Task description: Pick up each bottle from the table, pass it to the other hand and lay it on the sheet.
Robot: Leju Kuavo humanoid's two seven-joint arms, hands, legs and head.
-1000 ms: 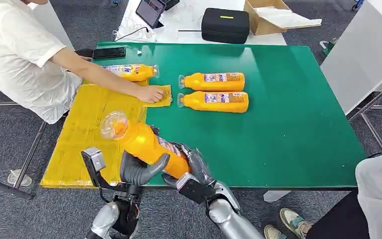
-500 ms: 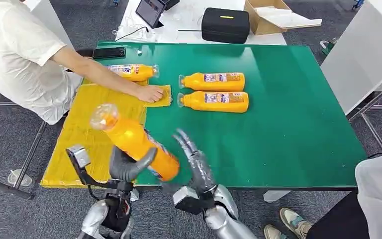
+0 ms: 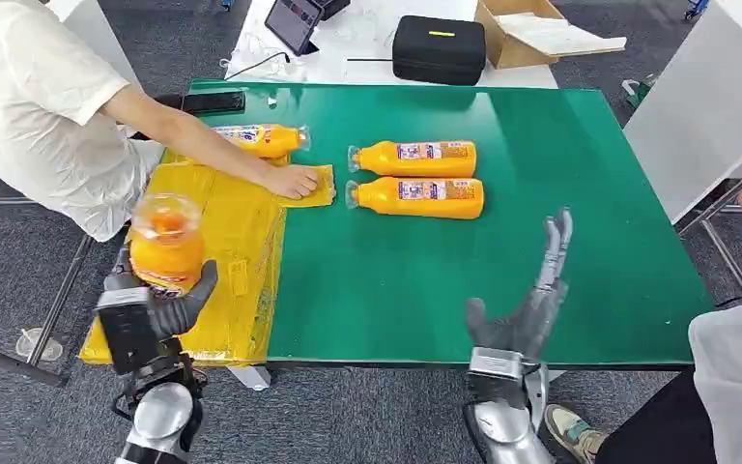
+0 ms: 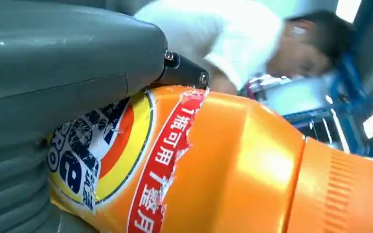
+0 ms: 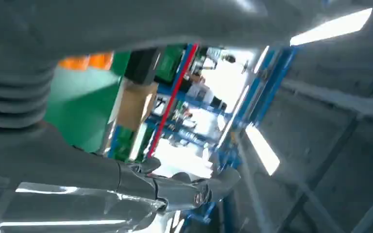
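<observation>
Left hand (image 3: 155,307) wrapped round an orange bottle (image 3: 165,244), cap toward the camera, high over the yellow sheet (image 3: 203,280) near its front-left corner, probably for laying down; right hand (image 3: 531,300) well off to its right, fingers spread, holding nothing.

An orange bottle (image 3: 165,244) with a blue, yellow and red label is showing at lower left over a yellow sheet (image 3: 214,253). The table (image 3: 541,193) is showing green, the case (image 3: 437,48) at top black.
</observation>
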